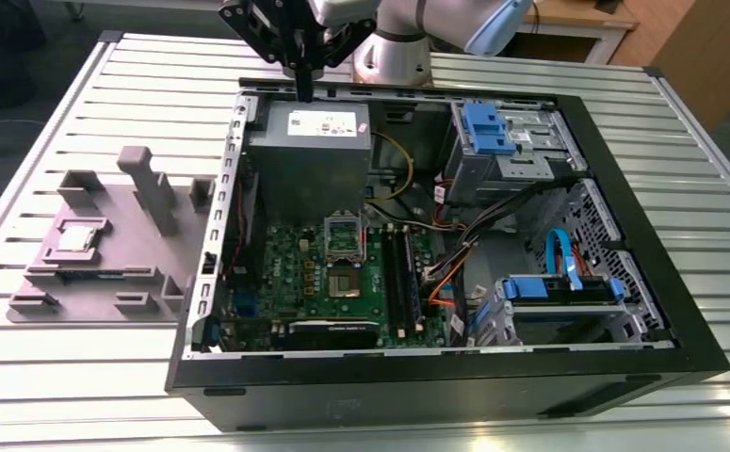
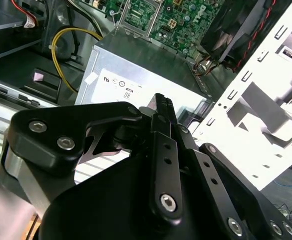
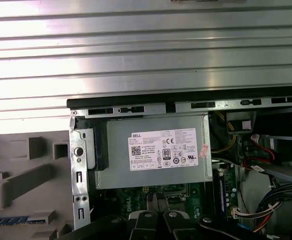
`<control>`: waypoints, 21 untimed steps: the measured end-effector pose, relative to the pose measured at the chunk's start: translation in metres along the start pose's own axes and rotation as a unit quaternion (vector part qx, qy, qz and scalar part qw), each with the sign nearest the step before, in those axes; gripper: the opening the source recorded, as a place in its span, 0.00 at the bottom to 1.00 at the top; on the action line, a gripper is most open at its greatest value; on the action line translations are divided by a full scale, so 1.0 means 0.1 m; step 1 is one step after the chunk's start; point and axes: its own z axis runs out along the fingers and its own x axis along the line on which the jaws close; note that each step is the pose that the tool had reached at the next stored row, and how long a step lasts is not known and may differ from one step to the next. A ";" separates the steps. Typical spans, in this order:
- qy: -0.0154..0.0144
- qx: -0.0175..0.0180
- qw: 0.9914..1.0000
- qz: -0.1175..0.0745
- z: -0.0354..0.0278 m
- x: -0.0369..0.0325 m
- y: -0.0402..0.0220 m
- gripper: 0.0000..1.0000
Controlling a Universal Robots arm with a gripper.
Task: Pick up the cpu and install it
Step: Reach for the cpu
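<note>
cpu (image 1: 79,237) sits flat on the grey tray (image 1: 126,247) at the exterior view's middle left, well apart from the hand (image 1: 304,91), clenched on nothing above the power supply (image 1: 311,141) at top centre. Picking it probably wants a level grip on its edges; the tray's upright posts (image 1: 154,193) stand close by.

You have open air above the cpu (image 1: 79,237) on the exterior view's left; fixture posts (image 1: 154,193) stand just beside it; the power supply (image 1: 311,141) towers over the motherboard (image 1: 289,273).
</note>
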 end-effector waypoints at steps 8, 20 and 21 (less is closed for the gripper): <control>0.000 0.000 1.000 0.000 -0.002 0.056 -0.004 0.11; 0.000 0.000 1.000 0.000 -0.003 0.124 -0.009 0.11; 0.000 0.000 1.000 0.000 -0.004 0.129 -0.010 0.11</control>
